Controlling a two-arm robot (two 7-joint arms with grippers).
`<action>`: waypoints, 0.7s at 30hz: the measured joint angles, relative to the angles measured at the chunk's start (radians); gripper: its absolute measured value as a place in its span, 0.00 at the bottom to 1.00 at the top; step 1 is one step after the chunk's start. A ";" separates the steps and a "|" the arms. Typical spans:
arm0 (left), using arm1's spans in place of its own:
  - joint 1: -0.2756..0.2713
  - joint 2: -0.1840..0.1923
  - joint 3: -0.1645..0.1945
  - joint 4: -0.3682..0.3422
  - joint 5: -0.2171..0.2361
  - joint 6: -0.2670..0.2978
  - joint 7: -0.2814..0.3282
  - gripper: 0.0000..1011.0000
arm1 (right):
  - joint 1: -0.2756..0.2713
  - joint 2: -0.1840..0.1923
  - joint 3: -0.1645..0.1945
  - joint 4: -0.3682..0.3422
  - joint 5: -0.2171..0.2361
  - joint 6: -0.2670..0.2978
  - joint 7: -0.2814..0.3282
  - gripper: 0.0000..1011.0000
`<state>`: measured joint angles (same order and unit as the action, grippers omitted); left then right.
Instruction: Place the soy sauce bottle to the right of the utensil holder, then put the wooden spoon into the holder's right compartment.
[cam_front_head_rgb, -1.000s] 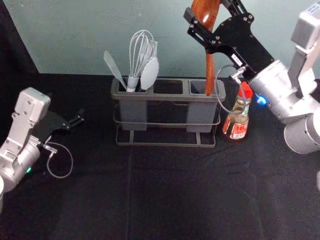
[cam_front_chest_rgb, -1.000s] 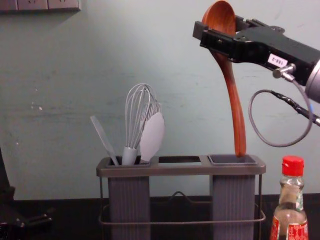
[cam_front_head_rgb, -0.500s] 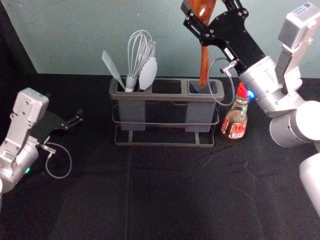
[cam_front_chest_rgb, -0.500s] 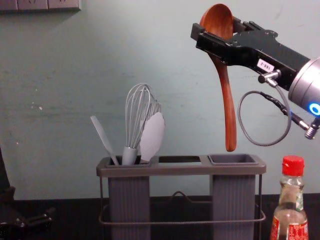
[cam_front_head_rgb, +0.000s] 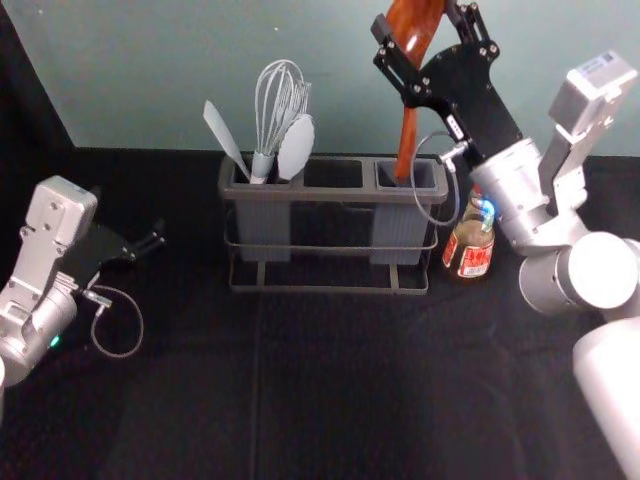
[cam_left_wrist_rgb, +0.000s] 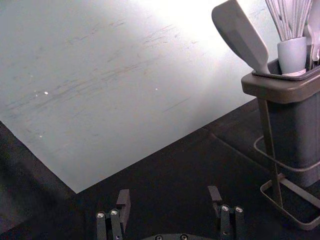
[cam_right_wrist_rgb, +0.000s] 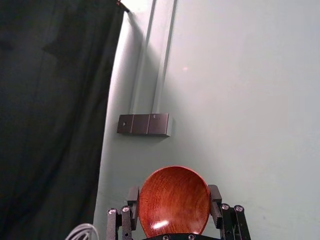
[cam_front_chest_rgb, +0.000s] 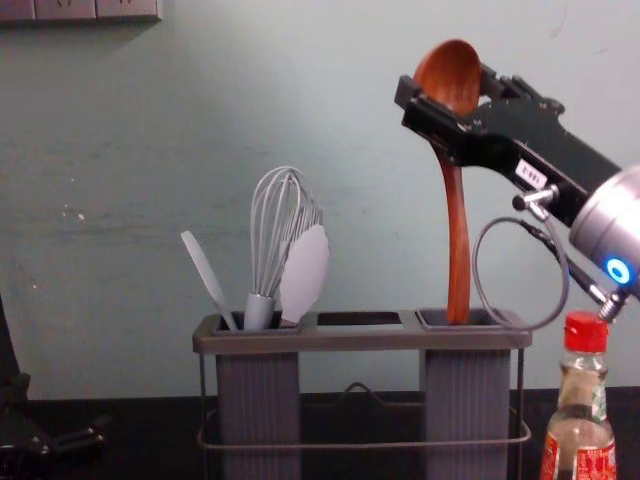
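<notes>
We see the right gripper (cam_front_chest_rgb: 447, 85) above the utensil holder's right compartment (cam_front_chest_rgb: 468, 318), its two fingers clamped on either side of the wooden spoon's bowl. We find the wooden spoon (cam_front_chest_rgb: 458, 220) nearly upright, bowl up, the end of its handle at that compartment's mouth; how far in it reaches, we cannot tell. Just to the right of the utensil holder (cam_front_chest_rgb: 360, 341) stands the soy sauce bottle (cam_front_chest_rgb: 580, 430), red-capped and upright. In the holder's left compartment (cam_front_chest_rgb: 258, 400), we count a whisk (cam_front_chest_rgb: 272, 235), a slim pale spatula (cam_front_chest_rgb: 207, 275) leaning outward and a rounded pale utensil (cam_front_chest_rgb: 304, 272). The left gripper (cam_front_head_rgb: 158, 236) is parked over the black cloth (cam_front_head_rgb: 350, 400) at our left, its fingers apart with nothing between them.
</notes>
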<state>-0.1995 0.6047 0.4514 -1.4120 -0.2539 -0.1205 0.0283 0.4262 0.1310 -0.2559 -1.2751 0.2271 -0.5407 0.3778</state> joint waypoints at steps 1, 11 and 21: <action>0.000 0.000 0.000 0.000 0.000 0.000 0.000 1.00 | -0.001 -0.002 0.002 0.005 -0.002 -0.004 0.000 0.83; 0.000 0.000 0.000 0.000 0.000 0.000 0.000 1.00 | -0.019 -0.013 0.014 0.056 -0.015 -0.041 0.019 0.83; 0.000 0.000 0.000 0.000 0.000 0.000 0.000 1.00 | -0.030 -0.023 0.025 0.089 -0.006 -0.058 0.039 0.83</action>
<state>-0.1995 0.6047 0.4514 -1.4120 -0.2539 -0.1205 0.0283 0.3965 0.1080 -0.2304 -1.1859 0.2213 -0.5988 0.4165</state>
